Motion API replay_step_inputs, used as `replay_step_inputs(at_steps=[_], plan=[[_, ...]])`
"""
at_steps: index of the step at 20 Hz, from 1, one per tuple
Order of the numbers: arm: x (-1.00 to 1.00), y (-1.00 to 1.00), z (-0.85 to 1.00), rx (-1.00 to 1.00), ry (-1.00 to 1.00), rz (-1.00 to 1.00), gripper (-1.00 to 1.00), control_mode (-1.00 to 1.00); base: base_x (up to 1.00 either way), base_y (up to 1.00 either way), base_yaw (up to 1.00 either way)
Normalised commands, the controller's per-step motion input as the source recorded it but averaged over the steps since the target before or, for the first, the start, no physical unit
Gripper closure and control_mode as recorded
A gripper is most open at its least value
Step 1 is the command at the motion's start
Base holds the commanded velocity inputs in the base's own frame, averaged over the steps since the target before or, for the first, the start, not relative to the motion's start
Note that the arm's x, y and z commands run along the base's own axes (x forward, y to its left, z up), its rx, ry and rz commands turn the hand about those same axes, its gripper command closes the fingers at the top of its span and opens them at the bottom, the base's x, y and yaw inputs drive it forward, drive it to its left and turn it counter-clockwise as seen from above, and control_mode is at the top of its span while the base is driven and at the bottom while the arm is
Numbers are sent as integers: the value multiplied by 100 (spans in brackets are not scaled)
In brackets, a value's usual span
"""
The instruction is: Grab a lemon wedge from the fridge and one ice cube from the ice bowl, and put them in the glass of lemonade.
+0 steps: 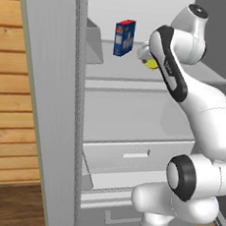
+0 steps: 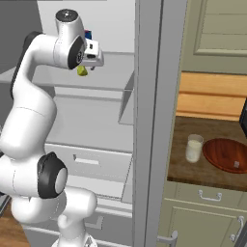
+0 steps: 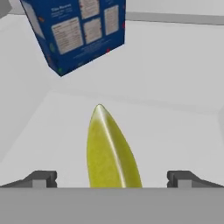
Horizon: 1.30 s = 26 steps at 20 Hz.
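Jaws spread wide either side of the wedge point(image 3: 109, 151), not touching it; gripper point(image 3: 111, 177) low over the fridge point(image 1: 47, 103) shelf. Wedge glossy yellow, pointed, lying on flat white shelf, open room around. Blue box point(image 3: 76, 33) behind it. Glass point(image 2: 194, 148) and round wooden bowl point(image 2: 226, 155) on bench outside.
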Motion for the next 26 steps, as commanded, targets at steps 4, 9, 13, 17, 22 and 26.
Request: replay_step_inputs(at_steps=[4,9,13,17,22,26], plan=[[28,5,-9,-1,0,0,-100,-100,0,0,0],[13,0,-14,0,0,0,-100,-100,0,0,0],[-19,0,-21,0,0,0,-100,-100,0,0,0],[-8,0,-29,0,0,0,-100,-100,0,0,0],[0,0,-1,0,0,0,-100,-100,0,0,0],[0,1,0,0,0,0,100,-100,0,0,0]])
